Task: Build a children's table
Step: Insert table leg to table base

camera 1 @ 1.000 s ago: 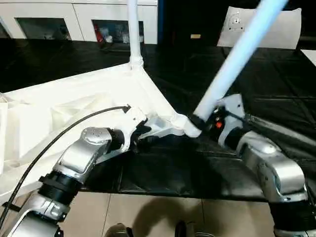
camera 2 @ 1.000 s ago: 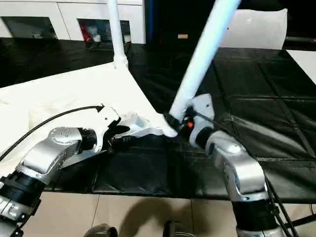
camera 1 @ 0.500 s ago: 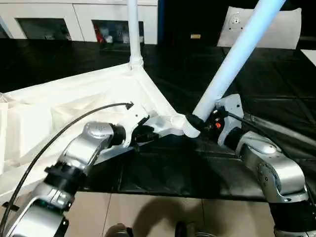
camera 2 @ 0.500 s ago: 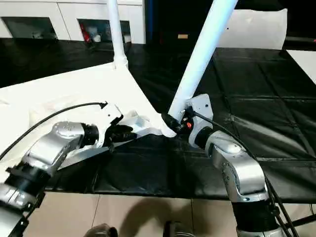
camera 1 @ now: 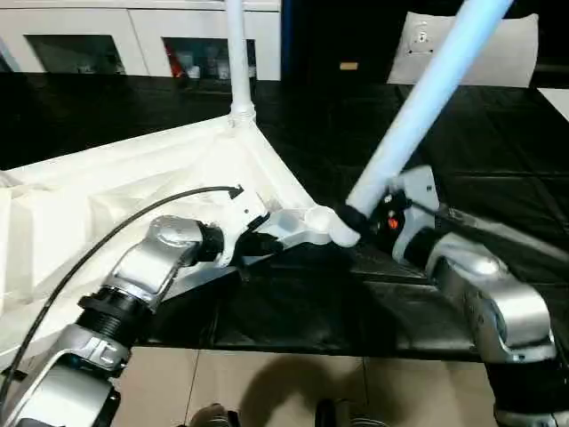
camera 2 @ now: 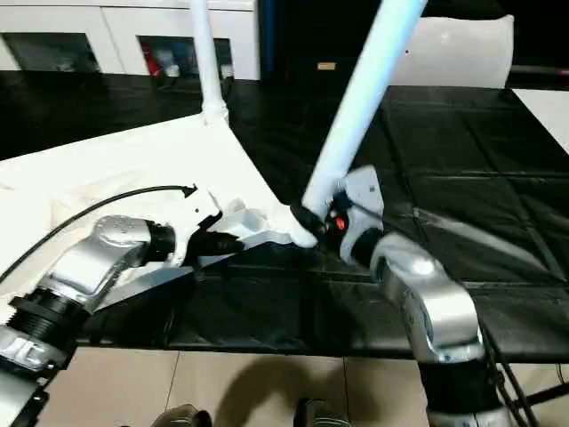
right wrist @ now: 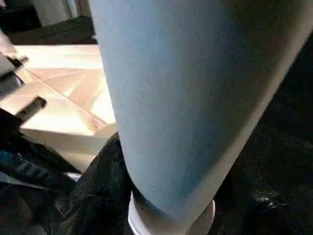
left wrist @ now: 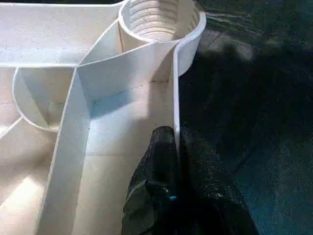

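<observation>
The white table top (camera 1: 107,196) lies upside down with its ribbed underside up. One white leg (camera 1: 237,53) stands upright in the far corner socket. My left gripper (camera 1: 258,242) is shut on the thin rim wall (left wrist: 174,98) just behind the near corner socket (left wrist: 161,19); one black fingertip (left wrist: 161,161) sits on each side of the wall. My right gripper (camera 1: 356,218) is shut on a second leg (camera 1: 427,98) close to its lower end. That leg leans up to the right, its lower end next to the near corner socket (camera 1: 316,216).
A white cabinet (camera 1: 80,40) with dark glass fronts runs along the back. A white panel (camera 1: 498,49) leans at the back right. Black mats (camera 1: 498,160) cover the floor, with beige tiles (camera 1: 293,382) nearest me. A black cable (camera 1: 133,231) loops over my left forearm.
My left gripper has closed onto the table top's rim wall. The right gripper and its tilted leg have hardly moved.
</observation>
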